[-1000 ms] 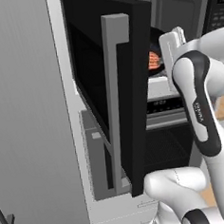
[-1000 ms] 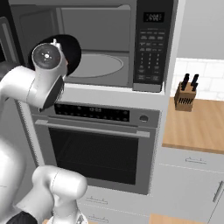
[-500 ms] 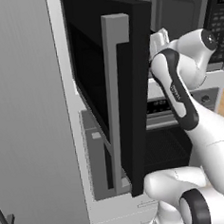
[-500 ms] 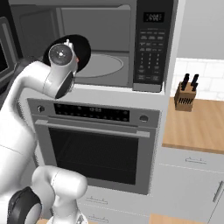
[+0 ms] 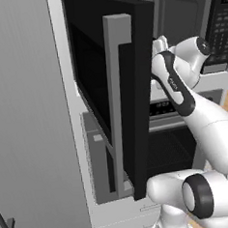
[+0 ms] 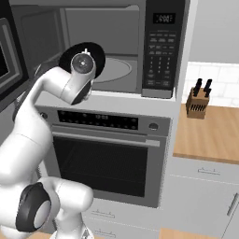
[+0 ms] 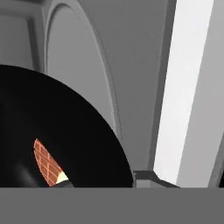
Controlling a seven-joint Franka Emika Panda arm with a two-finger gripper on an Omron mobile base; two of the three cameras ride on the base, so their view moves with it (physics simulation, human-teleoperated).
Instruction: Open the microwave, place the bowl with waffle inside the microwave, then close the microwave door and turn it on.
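While the door (image 5: pixel 129 100) stands swung wide open, we judge the first step of the task done. Our arm reaches up into the mouth of the microwave (image 6: pixel 116 46), and the bowl (image 6: pixel 95 58) rides at its hand, a dark disc showing behind the wrist at the front left of the cavity, over the near edge of the turntable (image 6: pixel 114 70). From the hand view the bowl (image 7: pixel 57 131) sits very close under the camera, black and round, with a wedge of waffle (image 7: pixel 46 162) inside it, and the turntable (image 7: pixel 74 74) and grey cavity wall lie beyond.

We cannot tell the state of the pincer outright: its fingers are hidden behind the wrist in the base views and cut off in the hand view. Since the bowl hangs at the hand rather than resting flat, we take it that the pincer is clamped on the rim, but that is a judgement.

So we are mid-way through the second step. Left to do: carry the bowl further in, set it on the turntable, let go and draw the arm out, shut the door, then press a button on the keypad (image 6: pixel 161 60).
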